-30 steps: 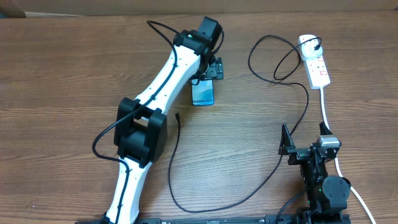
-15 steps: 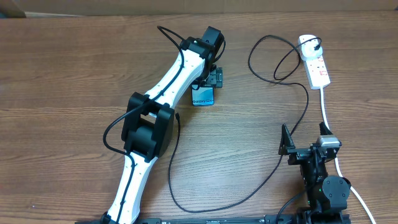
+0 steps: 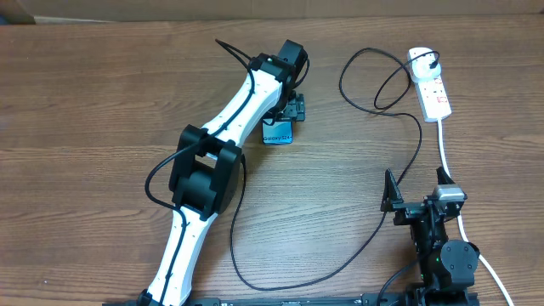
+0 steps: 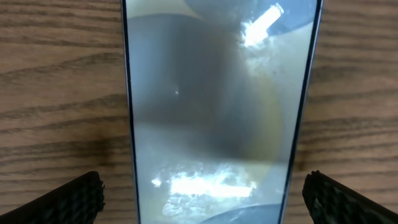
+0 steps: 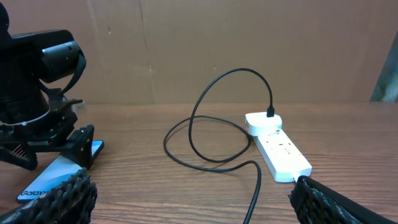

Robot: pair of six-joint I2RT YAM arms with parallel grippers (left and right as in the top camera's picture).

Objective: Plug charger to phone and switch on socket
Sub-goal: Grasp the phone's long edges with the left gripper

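Overhead: shows the phone [image 3: 277, 133] lying flat on the wooden table [image 3: 85, 102], well inside the far edge, long axis running from the near side to the far side. Hides its far half beneath the left gripper [image 3: 293, 106], leaving only the near end with the "Galaxy S24+" lettering. Loses the connector end of the charger [image 3: 420, 140] beside the left arm's elbow [image 3: 206, 174]; cannot place the tip. Traces the rest of the thin black cable in wide loops across bare wood to a black plug [image 3: 433, 61] seated in the far end of the socket [image 3: 432, 89], well right of the phone. Renders the socket's switch too small to read. Sets the socket lengthwise like the phone, white cord [image 3: 446, 153] trailing toward the near edge.

Left wrist: crops both ends of the phone and washes the screen in glare and grey reflection. Places the spread jaws astride the long edges, left fingertip [image 4: 68, 199] apart from the glass, right fingertip [image 4: 354, 199] just beside it, grasping nothing. Leaves strips of wood along both sides.

Right wrist: frames the right gripper [image 5: 199, 205] released and empty, raised near the table's front, facing the socket and a cardboard wall [image 5: 249, 43].
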